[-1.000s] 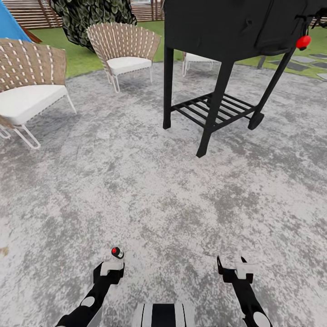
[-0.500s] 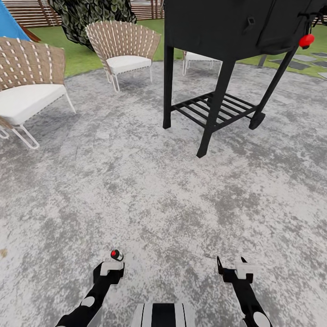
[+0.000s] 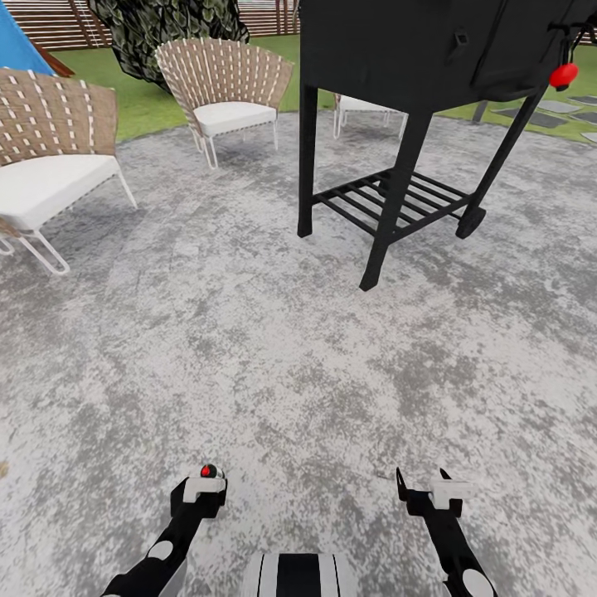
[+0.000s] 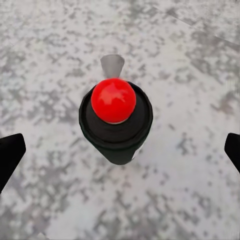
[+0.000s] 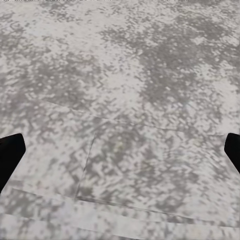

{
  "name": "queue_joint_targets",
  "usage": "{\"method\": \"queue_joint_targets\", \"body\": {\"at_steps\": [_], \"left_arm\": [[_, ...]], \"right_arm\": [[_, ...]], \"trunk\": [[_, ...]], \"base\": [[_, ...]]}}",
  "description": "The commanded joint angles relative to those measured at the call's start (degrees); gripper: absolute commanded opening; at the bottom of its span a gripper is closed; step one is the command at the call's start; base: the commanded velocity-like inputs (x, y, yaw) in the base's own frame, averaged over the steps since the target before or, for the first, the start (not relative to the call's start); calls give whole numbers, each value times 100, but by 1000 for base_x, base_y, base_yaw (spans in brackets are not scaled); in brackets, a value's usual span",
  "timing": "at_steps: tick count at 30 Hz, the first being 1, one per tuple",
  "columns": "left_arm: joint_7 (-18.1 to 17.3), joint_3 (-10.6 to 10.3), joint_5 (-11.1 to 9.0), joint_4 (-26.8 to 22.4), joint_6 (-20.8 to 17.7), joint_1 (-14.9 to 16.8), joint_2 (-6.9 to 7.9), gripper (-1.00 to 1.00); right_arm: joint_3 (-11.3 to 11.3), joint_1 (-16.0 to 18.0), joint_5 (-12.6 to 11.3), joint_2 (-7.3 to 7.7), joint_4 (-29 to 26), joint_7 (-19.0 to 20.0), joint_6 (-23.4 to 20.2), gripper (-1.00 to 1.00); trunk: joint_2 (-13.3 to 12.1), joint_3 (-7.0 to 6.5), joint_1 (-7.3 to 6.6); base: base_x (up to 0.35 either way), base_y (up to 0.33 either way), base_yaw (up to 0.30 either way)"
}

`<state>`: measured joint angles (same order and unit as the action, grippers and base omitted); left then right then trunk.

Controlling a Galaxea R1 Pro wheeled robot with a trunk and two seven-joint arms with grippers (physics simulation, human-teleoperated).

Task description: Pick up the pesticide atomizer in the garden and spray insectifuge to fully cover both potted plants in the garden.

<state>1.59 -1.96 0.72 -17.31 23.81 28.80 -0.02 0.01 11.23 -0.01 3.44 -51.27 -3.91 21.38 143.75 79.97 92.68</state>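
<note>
You are in the travelling step; the spraying is not yet begun. The pesticide atomizer sits right in front of your left gripper, seen end-on in the left wrist view as a dark round body with a red knob and a grey spout. In the head view it pokes up just above that gripper's white block. The two dark fingertips stand spread wide at the edges of that view, apart from the bottle on both sides. The jaws read as parted, and whether the bottle is truly held I cannot tell from these views. Your right gripper is spread too and carries nothing; under it lies bare mottled paving.

You stand on the grey patio, with a black grill close ahead on the right and two woven chairs ahead on the left. The garden begins past the patio's edge: green lawn, stepping stones, a slatted fence.

Next, I judge, you must drive off the paving onto the grass and find the two small potted plants. Steer wide of the grill's legs; keep the left arm quiet so the bottle does not shift; then bring the spout round to face the leaves before you spray.
</note>
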Motion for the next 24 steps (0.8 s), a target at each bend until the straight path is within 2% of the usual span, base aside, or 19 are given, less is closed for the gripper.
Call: {"method": "queue_joint_targets", "body": {"at_steps": [1, 11, 19, 24], "left_arm": [[17, -21, 7, 12, 19, 3, 2, 100], [17, -23, 7, 15, 16, 3, -4, 100], [17, -20, 7, 31, 18, 3, -4, 100], [17, -15, 7, 37, 19, 3, 1, 100]], "right_arm": [[4, 2, 1, 2, 3, -22, 15, 100], [-1, 2, 1, 1, 3, -22, 15, 100], [-1, 2, 1, 0, 3, -22, 9, 100], [-1, 2, 1, -1, 3, -22, 12, 100]], "trunk": [[1, 3, -1], [1, 4, -1], [12, 228, 20], [12, 257, 20]], "base": [[24, 0, 0], [4, 0, 0], [0, 0, 0], [0, 0, 0]]}}
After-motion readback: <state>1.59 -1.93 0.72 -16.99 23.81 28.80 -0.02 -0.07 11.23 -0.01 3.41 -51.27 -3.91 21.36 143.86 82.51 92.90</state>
